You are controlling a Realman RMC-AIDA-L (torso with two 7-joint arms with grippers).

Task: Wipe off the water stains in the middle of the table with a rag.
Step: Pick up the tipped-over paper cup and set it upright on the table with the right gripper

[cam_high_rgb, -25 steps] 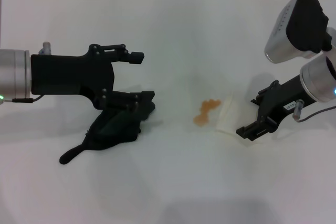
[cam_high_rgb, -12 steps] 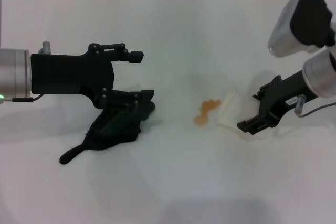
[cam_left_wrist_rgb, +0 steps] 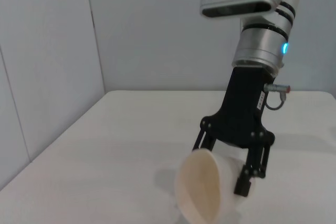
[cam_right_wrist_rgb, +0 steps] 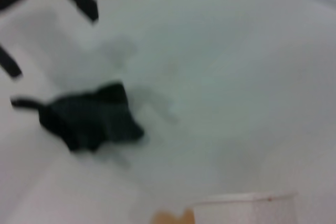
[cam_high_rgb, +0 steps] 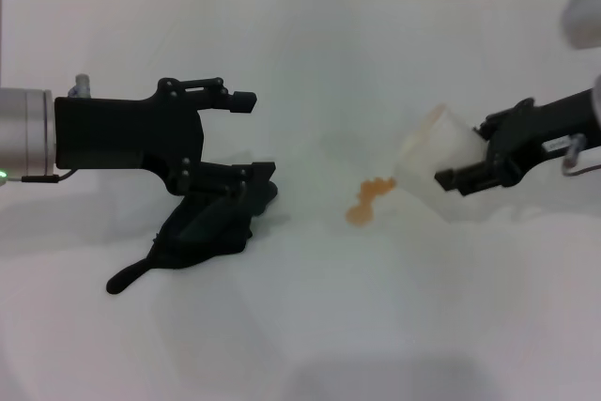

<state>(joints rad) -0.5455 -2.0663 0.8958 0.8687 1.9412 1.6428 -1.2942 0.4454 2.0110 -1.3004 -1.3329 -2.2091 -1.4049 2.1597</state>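
Right tool (cam_high_rgb: 463,172), one cup (cam_high_rgb: 434,164), now lifted.

Small orange-brown puddle (cam_high_rgb: 368,201), wavy-edged, flat on the white table (cam_high_rgb: 329,326), well apart from the left gripper (cam_high_rgb: 254,138) and near the right gripper (cam_high_rgb: 470,161), just below its side. Black rag (cam_high_rgb: 211,227), crumpled in a heap, directly under the left gripper's lower finger, thin tail-like corner trailing away on the table toward the robot.
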